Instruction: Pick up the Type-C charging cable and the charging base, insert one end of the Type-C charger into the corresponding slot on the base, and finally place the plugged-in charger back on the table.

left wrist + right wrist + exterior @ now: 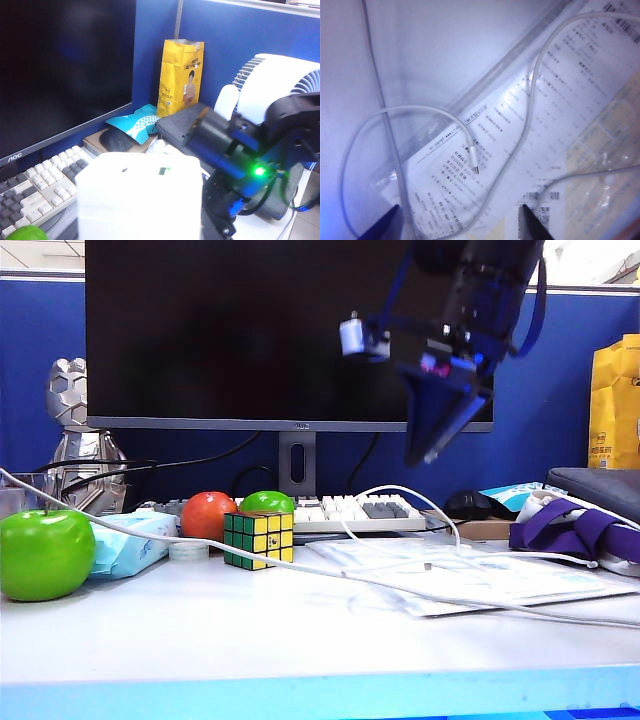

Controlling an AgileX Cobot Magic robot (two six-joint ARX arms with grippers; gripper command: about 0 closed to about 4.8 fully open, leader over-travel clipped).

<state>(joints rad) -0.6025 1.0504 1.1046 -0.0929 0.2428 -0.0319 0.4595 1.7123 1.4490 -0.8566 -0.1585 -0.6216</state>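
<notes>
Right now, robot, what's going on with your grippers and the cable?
Right gripper open, empty, above cable plug lying loose on printed sheet. Left gripper holds white charging base. Nothing blocking the plug.

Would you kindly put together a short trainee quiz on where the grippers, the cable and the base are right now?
1. True or false: the right gripper, hovering over the table, grips the thin white Type-C charging cable.
2. The cable's plug lies on: A) the green apple; B) the printed paper sheet; C) the multicoloured puzzle cube.
3. Which gripper holds the glossy white plastic charging base aloft near the white-and-grey keyboard?
Key: 1 false, its jaws stand open; 2 B; 3 the left gripper.
</notes>
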